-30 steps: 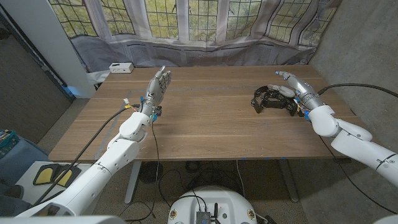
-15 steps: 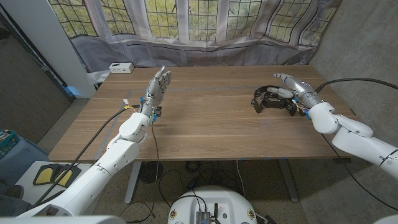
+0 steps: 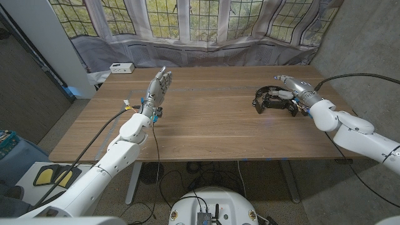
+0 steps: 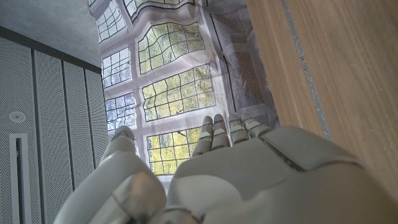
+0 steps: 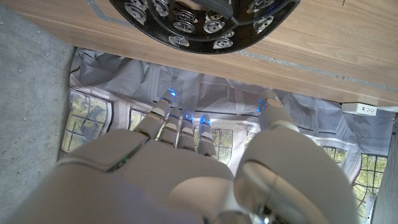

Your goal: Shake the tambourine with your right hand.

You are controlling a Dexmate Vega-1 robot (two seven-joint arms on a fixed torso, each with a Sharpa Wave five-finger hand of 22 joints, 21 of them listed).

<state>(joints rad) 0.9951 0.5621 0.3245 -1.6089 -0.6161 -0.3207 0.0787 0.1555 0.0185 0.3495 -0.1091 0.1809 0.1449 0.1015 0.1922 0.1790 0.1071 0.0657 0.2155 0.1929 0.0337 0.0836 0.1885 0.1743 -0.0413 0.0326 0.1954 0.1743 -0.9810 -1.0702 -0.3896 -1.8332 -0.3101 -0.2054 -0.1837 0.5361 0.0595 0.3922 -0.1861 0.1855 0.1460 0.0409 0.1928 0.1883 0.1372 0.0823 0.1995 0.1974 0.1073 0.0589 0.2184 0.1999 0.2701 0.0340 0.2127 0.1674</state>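
The right hand hovers, fingers spread and holding nothing, just above the black round plastic tambourine on the wooden bench; the left hand stands open, well apart.

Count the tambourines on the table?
1. The tambourine lies on the table's right side, just by the right hand. Left hand holds nothing.

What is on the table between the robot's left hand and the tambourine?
Nothing: the head view shows only bare wooden table between the left hand and the tambourine.
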